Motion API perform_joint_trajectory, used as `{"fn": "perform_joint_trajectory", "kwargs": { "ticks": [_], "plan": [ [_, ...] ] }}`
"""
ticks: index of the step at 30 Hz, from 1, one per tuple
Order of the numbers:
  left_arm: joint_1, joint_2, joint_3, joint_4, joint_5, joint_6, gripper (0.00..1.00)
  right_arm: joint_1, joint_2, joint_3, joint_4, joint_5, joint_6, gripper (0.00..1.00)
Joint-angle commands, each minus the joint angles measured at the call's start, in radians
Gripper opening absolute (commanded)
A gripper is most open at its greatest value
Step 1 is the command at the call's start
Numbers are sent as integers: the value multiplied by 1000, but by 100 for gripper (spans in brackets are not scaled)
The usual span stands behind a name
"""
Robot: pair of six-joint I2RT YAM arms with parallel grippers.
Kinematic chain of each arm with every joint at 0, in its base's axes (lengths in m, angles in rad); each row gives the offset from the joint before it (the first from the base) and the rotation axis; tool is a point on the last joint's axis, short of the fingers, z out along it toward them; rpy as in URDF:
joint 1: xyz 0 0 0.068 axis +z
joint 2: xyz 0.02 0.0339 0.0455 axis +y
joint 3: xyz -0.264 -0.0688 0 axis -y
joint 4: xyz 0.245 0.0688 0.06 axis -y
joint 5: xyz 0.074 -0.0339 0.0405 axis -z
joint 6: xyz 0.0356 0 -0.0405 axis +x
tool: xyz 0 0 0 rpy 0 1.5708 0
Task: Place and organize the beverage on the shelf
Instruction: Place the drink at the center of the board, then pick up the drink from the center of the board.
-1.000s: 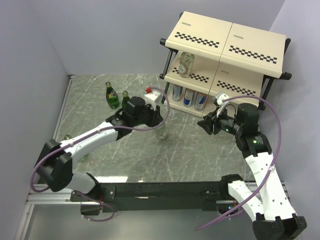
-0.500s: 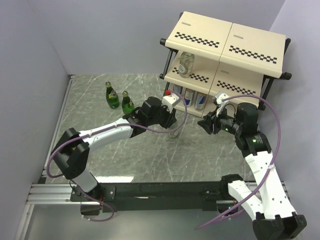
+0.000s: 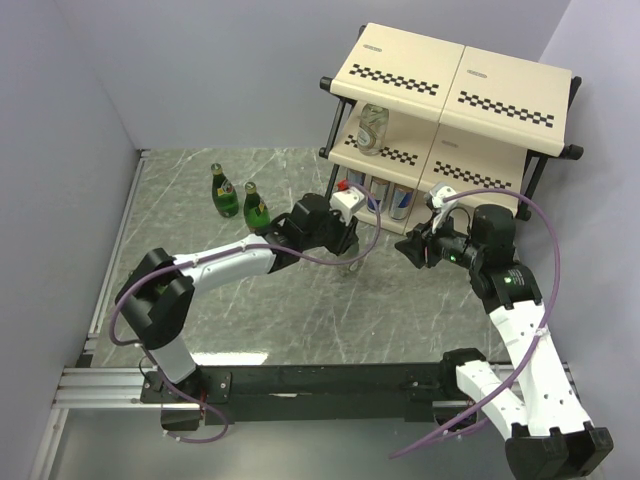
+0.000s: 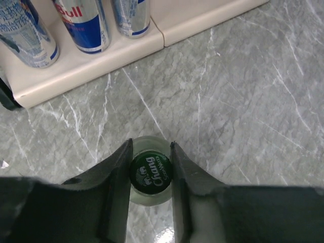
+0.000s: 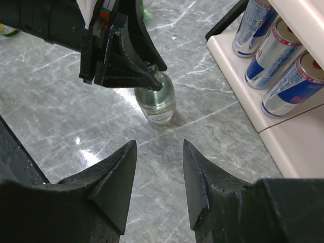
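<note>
My left gripper point(image 3: 345, 240) point(image 4: 151, 146) is shut on the green-capped neck of a clear bottle point(image 4: 150, 172) point(image 5: 158, 104) point(image 3: 350, 263). The bottle is upright, its base at the marble table just in front of the shelf's point(image 3: 450, 75) bottom tier. Three silver-and-blue cans point(image 3: 378, 194) point(image 4: 81, 25) point(image 5: 271, 50) stand on that tier. Another clear bottle point(image 3: 372, 128) sits on the middle tier. Two green bottles point(image 3: 223, 190) point(image 3: 256, 205) stand on the table at the left. My right gripper point(image 3: 405, 248) point(image 5: 159, 144) is open and empty, facing the held bottle from the right.
The shelf's black frame leg point(image 3: 332, 120) stands just left of the cans. The bottom board's edge point(image 4: 167, 30) runs close behind the held bottle. Grey walls enclose the marble table point(image 3: 200, 230) at the left and back.
My left arm has carried the clear bottle to the right, from mid-table to just in front of the shelf's bottom tier. The right arm has not moved.
</note>
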Motion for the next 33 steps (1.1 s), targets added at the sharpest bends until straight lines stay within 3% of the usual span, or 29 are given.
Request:
{"fn": "perform_joint_trajectory", "kwargs": {
  "ticks": [1,2,4,10,13,15,21,26,33],
  "plan": [
    [-7,-20,59,149,25,7,35,-1,6,7,27,6,-13,49],
    [-7,-28,48,175,26,7,50,-1,8,7,25,7,-13,49],
    [-6,-55,-1,213,27,11,66,-1,13,6,25,6,-14,50],
    [-7,-109,-61,268,2,17,90,-1,34,6,22,-2,-20,55],
    [-6,-176,-133,333,-53,2,99,-1,48,1,20,-12,-31,64],
    [-6,-225,-234,388,-85,-9,100,0,80,-5,7,-54,-71,73],
    [-1,-463,-478,471,-143,-113,100,25,253,38,-32,-120,-158,75],
    [7,-583,-691,555,-176,-194,99,149,399,113,34,-16,-96,75],
    [10,-709,-868,659,-173,-240,99,270,542,173,140,115,-39,75]
  ]
}}
